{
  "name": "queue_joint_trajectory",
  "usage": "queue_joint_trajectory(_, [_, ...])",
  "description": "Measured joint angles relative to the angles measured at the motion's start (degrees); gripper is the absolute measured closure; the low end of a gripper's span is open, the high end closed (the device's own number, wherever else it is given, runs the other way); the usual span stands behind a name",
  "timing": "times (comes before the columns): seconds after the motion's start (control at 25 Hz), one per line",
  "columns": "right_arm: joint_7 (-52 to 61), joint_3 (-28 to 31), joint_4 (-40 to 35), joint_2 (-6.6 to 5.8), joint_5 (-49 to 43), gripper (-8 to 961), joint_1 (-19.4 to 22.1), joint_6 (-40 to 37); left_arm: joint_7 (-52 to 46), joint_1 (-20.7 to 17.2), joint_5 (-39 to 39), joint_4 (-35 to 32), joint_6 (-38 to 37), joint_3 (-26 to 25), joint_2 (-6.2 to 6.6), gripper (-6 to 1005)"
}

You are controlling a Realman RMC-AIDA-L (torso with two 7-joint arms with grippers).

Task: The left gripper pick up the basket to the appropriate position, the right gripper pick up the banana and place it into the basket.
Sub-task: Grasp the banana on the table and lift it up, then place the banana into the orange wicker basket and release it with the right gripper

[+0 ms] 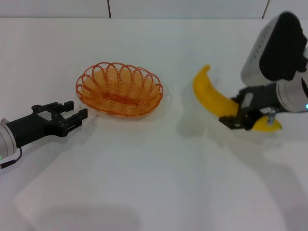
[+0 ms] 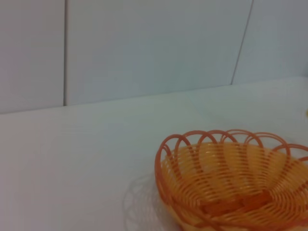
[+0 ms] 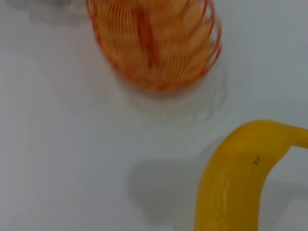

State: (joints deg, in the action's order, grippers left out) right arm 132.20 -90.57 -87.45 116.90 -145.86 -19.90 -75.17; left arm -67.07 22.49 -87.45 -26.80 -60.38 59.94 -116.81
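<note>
1. The white counter (image 1: 154,192) carries everything: one basket, one banana, and two arms reaching in over it.
2. The right gripper (image 1: 239,120) has its fingers pinched around the banana (image 1: 211,96), close to its nearer end; the far tip rises clear, with a shadow beneath, so I judge the fruit is lifted off the counter.
3. The basket (image 1: 119,89) sits flat and empty, well apart from the right fingers, across a bare stretch of counter. Its near rim lies just ahead of the left fingers.
4. The left gripper (image 1: 73,115) hovers low with its fingers spread and nothing between them, not touching the wire.
5. Step in hand, as I read it: the banana is grasped, the basket not yet taken.
6. Next move, I reckon: the left fingers stay open and still, off the basket, and the right must carry the banana across, lining its length with the long axis of the oval.
</note>
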Motion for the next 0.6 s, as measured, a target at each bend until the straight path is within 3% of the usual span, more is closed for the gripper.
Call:
queue_joint_trajectory(0.28, [-3.4,-2.2,-4.1,0.16,3.9,447,0.3,6.3,-0.1,0.1,0.0,0.1,0.0,0.0,-0.08,501])
queue_joint_trajectory(0.6, [-5.8,-10.0,-2.5,0.17,4.7,442,-1.3,19.9,-0.4,0.1,0.0,0.1,-0.2,0.0,-0.15,501])
